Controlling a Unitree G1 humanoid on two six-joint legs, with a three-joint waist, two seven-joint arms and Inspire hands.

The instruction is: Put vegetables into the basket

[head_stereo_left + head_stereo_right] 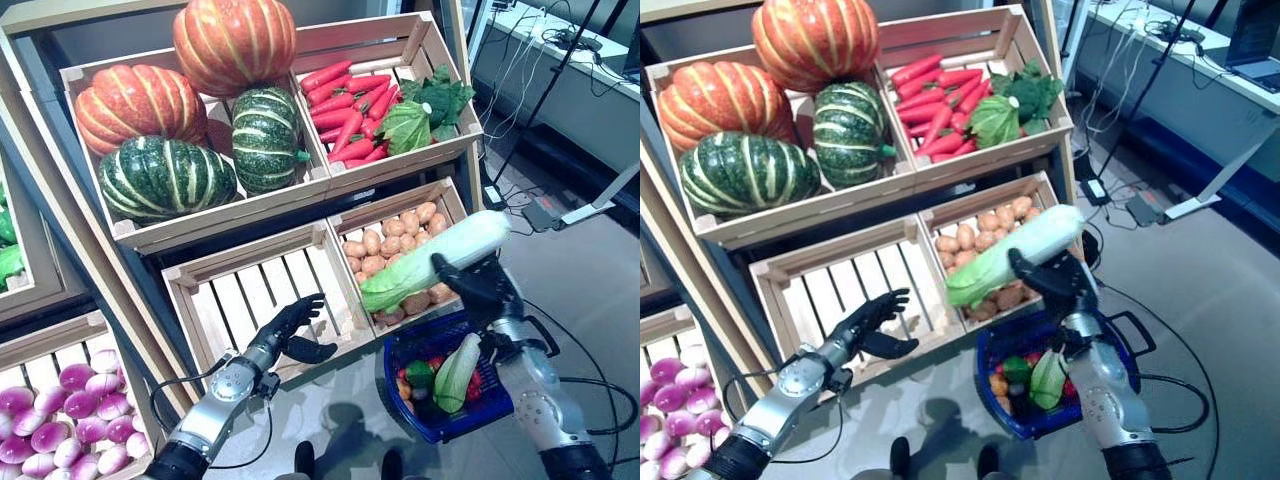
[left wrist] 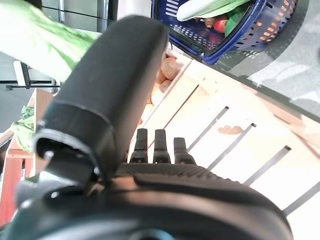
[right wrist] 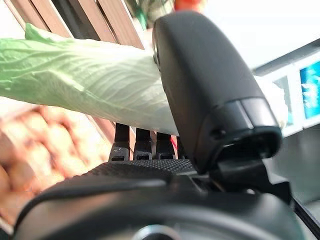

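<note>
1. The right hand (image 1: 480,285) is clenched round a long napa cabbage (image 1: 435,260): the right wrist view shows the dark thumb over the top of it and the fingers (image 3: 142,142) curled beneath its pale, veined leaf. The cabbage is a smooth tapered cylinder, white at the stalk end and ruffled light green at the leafy end. It lies slanted in the air across the potato crate (image 1: 440,205), leafy end lower and towards the robot's left, and the hand grips it about mid-length.
2. The left hand (image 1: 290,325) is relaxed, fingers loosely spread and holding nothing, and hovers over the front edge of an empty slatted crate (image 1: 240,290) of pale wood.
3. The display shelf (image 1: 60,215) is pale wood and carries slatted crates in tiers. The upper left crate holds ribbed pumpkins, two orange (image 1: 235,40) and two dark green with pale stripes (image 1: 165,175).
4. The upper right crate holds glossy red carrots (image 1: 345,105), laid in a heap, beside leafy greens (image 1: 420,110).
5. The basket (image 1: 400,365) is blue perforated plastic and hangs under the right forearm, below and just in front of the held cabbage. Inside it are another pale green leafy vegetable (image 1: 458,372), a green one and red ones.
6. Small, rounded tan potatoes (image 1: 385,250) fill the crate under the cabbage.
7. Shiny purple-and-white turnips (image 1: 60,410) lie in a crate at the lower left.
</note>
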